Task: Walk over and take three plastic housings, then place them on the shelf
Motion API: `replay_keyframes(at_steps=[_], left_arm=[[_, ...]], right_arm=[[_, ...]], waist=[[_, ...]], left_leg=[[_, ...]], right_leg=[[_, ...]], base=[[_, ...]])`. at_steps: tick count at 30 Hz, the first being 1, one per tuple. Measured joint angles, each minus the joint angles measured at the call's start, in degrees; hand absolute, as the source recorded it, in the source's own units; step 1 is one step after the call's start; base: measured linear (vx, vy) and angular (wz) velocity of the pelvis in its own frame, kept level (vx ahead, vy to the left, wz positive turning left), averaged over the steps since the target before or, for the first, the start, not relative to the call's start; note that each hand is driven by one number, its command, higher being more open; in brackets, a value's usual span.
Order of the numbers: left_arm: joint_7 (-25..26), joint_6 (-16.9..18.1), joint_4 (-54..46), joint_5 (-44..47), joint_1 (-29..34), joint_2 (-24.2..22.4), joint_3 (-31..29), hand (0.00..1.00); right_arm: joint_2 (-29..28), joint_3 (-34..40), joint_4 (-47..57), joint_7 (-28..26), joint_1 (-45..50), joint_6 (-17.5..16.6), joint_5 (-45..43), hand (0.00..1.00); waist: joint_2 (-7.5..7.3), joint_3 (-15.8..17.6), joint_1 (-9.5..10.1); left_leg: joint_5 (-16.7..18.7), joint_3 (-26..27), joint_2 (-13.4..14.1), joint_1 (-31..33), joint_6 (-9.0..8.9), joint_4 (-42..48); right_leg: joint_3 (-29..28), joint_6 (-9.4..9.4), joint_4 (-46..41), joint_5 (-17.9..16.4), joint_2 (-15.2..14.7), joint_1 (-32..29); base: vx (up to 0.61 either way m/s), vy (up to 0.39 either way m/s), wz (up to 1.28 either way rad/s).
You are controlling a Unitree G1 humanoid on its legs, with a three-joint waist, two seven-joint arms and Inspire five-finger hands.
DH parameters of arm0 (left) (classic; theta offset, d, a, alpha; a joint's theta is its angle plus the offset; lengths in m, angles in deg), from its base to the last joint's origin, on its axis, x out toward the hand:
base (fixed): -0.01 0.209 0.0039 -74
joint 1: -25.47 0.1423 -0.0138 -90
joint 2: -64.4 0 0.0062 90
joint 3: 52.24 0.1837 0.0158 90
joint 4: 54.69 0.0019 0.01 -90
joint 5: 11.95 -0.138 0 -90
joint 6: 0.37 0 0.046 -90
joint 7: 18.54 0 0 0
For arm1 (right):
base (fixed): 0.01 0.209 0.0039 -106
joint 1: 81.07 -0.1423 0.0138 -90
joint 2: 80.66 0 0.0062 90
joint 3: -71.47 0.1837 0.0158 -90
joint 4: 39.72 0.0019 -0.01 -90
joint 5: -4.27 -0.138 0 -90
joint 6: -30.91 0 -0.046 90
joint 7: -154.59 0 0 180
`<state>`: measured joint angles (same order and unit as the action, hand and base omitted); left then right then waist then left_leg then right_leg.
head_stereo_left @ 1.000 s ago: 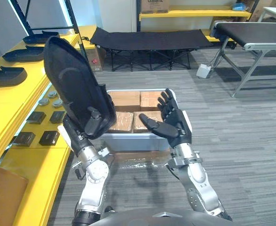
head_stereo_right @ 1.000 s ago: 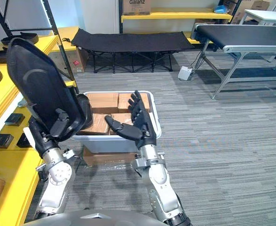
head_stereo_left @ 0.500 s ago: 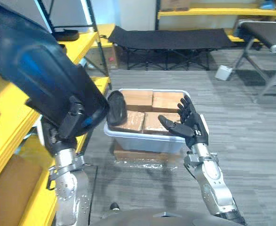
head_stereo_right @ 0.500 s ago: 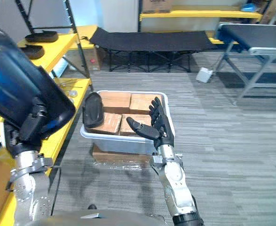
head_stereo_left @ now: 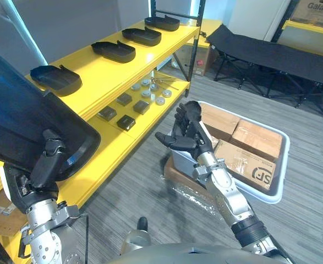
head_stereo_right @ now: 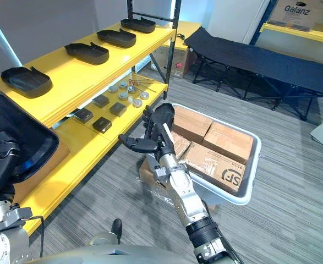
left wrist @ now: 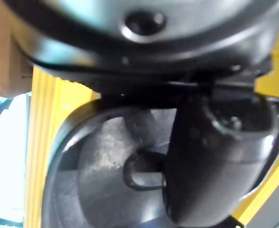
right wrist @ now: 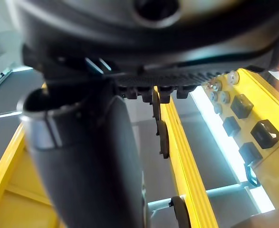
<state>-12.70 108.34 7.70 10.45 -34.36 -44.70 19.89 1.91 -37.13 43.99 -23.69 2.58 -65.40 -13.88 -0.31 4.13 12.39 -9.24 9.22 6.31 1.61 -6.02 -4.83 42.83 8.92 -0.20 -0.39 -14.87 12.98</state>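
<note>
A big black plastic housing [head_stereo_left: 23, 126] is held up at the lower left, my left hand [head_stereo_left: 43, 173] shut on its edge. In the left wrist view the thumb [left wrist: 215, 156] presses into the housing's hollow inside [left wrist: 96, 156]. My right hand [head_stereo_left: 186, 129] is raised with straight fingers and holds nothing; it hovers in front of the near corner of a grey bin [head_stereo_left: 282, 165]. The yellow shelf [head_stereo_left: 95, 77] stands to the left. Several black housings lie in a row on its top board, the nearest one [head_stereo_left: 55, 80] just beyond the held housing.
The shelf's lower board [head_stereo_left: 111, 143] carries small dark blocks [head_stereo_left: 125, 122] and round metal parts [head_stereo_left: 150, 91]. The grey bin holds cardboard boxes [head_stereo_left: 249, 154] and rests on a flat carton [head_stereo_left: 178, 176]. A black folding cot [head_stereo_left: 271, 52] stands at the back. Grey carpet lies between shelf and bin.
The camera has swung left, so the shelf now faces me and the bin sits to the right. The housing stays in my left hand, lower in view. My right hand remains open.
</note>
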Motion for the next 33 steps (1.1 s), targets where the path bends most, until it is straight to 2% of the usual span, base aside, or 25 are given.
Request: replay_keyframes(at_steps=[3, 5, 6, 8, 11, 14, 17, 19, 21, 22, 23, 25, 28, 31, 33], left_arm=[[-0.86, -0.01, 0.03, -0.03, -0.10, 0.00, 0.26, 0.00], [-1.10, 0.00, 0.04, -0.06, -0.57, 0.17, 1.41, 0.00], [-1.52, -0.01, 0.23, -0.07, -1.15, 0.23, 2.51, 0.00], [-3.21, -0.01, 0.81, 0.01, -2.81, 0.26, 4.36, 0.00], [-4.38, 0.00, 0.94, 0.00, -3.19, 0.40, 5.61, 0.00], [-4.97, -0.02, 0.94, -0.05, -3.25, 1.60, 5.83, 0.00], [-8.29, -0.05, 1.75, -0.01, -4.25, 4.22, 7.22, 0.00], [-10.22, -0.05, 3.12, 0.00, -5.52, 5.34, 8.43, 0.00], [-11.13, -0.04, 3.27, -0.03, -5.60, 5.90, 9.33, 0.00], [-11.15, -0.04, 3.29, -0.04, -5.60, 5.93, 9.54, 0.00], [-11.06, -0.05, 3.45, -0.03, -5.60, 6.01, 10.20, 0.00], [-10.74, -0.04, 3.66, -0.06, -5.26, 6.10, 10.99, 0.00], [-9.74, -0.03, 4.52, 0.05, -4.72, 6.08, 11.03, 0.00], [-9.72, -0.02, 4.94, 0.00, -3.27, 6.07, 11.08, 0.00], [-10.04, -0.02, 4.94, 0.00, -2.91, 6.08, 11.06, 0.00]], right_arm=[[0.32, 0.02, -0.04, -0.37, 0.08, 0.61, -0.02, 1.00], [0.93, 0.63, -0.03, -1.18, 0.64, 0.63, -0.03, 1.00], [0.90, 1.59, -0.02, -1.39, 1.14, 0.62, 0.00, 1.00], [1.22, 3.86, -0.02, -1.32, 2.05, 0.56, 2.07, 1.00], [2.46, 4.61, -0.27, -1.93, 3.46, 0.55, 5.68, 1.00], [2.22, 4.44, -0.25, -4.03, 3.82, -0.87, 6.47, 1.00], [0.68, 5.44, 2.18, -3.84, 6.89, -3.80, 6.46, 1.00], [0.65, 5.77, 2.73, -3.67, 8.31, -4.71, 6.49, 1.00], [0.71, 5.77, 2.70, -4.15, 8.48, -4.72, 6.56, 1.00], [0.80, 5.89, 2.69, -4.41, 8.48, -4.73, 6.56, 1.00], [1.10, 6.43, 2.68, -5.42, 8.61, -4.73, 6.53, 1.00], [2.80, 6.84, 2.63, -6.79, 8.85, -4.74, 6.52, 1.00], [4.21, 7.18, 2.63, -9.32, 9.10, -5.08, 6.43, 1.00], [4.84, 7.13, 2.64, -11.44, 9.51, -6.45, 5.85, 1.00], [4.86, 7.48, 2.64, -11.54, 9.61, -6.91, 4.19, 1.00]], waist=[[0.07, 0.12, -0.38], [0.48, 0.34, -1.41], [1.04, 0.72, -2.12], [2.46, 2.53, -3.84], [3.70, 4.30, -3.17], [3.05, 4.94, -3.82], [2.18, 5.12, -5.34], [2.31, 5.20, -5.67], [2.67, 5.27, -5.67], [2.73, 5.31, -5.63], [2.88, 5.42, -6.42], [2.81, 5.60, -6.14], [3.53, 6.62, -6.05], [3.67, 7.01, -6.07], [3.59, 7.14, -6.04]], left_leg=[[-0.26, 0.08, 0.25, 0.07, 0.34, 0.02], [-1.34, -0.26, 0.33, 1.04, 0.99, 0.02], [-2.04, -0.06, 0.28, 2.11, 1.76, 0.02], [-2.61, 2.72, 0.51, 3.22, 4.43, 0.02], [-3.05, 3.18, -0.11, 2.90, 4.33, 0.01], [-2.78, 2.81, -1.00, 2.88, 4.28, -0.01], [-3.57, -1.83, -2.86, 4.01, 5.41, -0.02], [-4.09, -3.72, -3.98, 4.34, 5.69, -0.03], [-5.02, -4.36, -3.89, 5.28, 5.78, 0.01], [-5.91, -4.41, -3.83, 5.59, 5.29, 0.03], [-6.98, -3.80, -3.89, 6.03, 5.16, 0.04], [-7.08, -3.37, -3.75, 5.79, 5.08, 0.05], [-5.74, -2.98, -3.07, 6.17, 5.64, 2.05], [-2.99, -1.39, -2.51, 7.99, 5.76, 6.64], [-1.88, -1.01, -2.61, 9.32, 5.97, 8.87]], right_leg=[[0.09, 0.06, 0.29, 0.04, 0.32, 0.10], [1.83, 0.11, 0.28, 0.05, 0.76, 0.63], [3.94, 0.17, 0.16, 0.01, 0.98, 1.28], [7.42, 1.08, -1.71, -0.81, 0.74, 2.20], [7.94, 1.24, -5.81, -2.82, -1.40, 2.01], [8.46, 1.55, -9.73, -5.47, -3.31, 1.94], [0.46, 0.65, -15.51, -12.13, -2.84, -0.46], [-1.44, 0.50, -18.19, -14.48, -3.20, -0.90], [-1.28, 0.85, -20.09, -15.44, -3.27, -1.73], [-1.34, 0.63, -20.63, -15.80, -3.25, -2.04], [-2.45, -0.02, -21.35, -16.54, -2.94, -2.17], [-4.10, 0.04, -22.86, -18.26, -3.00, -2.87], [-3.79, 0.04, -24.50, -19.40, -2.93, -2.63], [-3.29, -0.40, -24.54, -19.78, -3.09, -2.20], [-1.96, 0.00, -23.72, -19.56, -3.19, -1.40]], base=[[-0.02, -0.014, 0.03], [-0.03, -0.029, 0.42], [-0.05, -0.003, 0.69], [-0.08, 0.034, 0.96], [-0.06, 0.092, 0.35], [-0.04, 0.025, 0.25], [-0.05, -0.038, 0.73], [-0.03, -0.062, 0.66], [-0.02, -0.071, 0.35], [-0.02, -0.064, 0.41], [-0.04, -0.053, 0.45], [-0.06, -0.048, 0.25], [-0.05, -0.050, 0.06], [-0.01, -0.003, 0.04], [0.03, 0.037, 0.31]])
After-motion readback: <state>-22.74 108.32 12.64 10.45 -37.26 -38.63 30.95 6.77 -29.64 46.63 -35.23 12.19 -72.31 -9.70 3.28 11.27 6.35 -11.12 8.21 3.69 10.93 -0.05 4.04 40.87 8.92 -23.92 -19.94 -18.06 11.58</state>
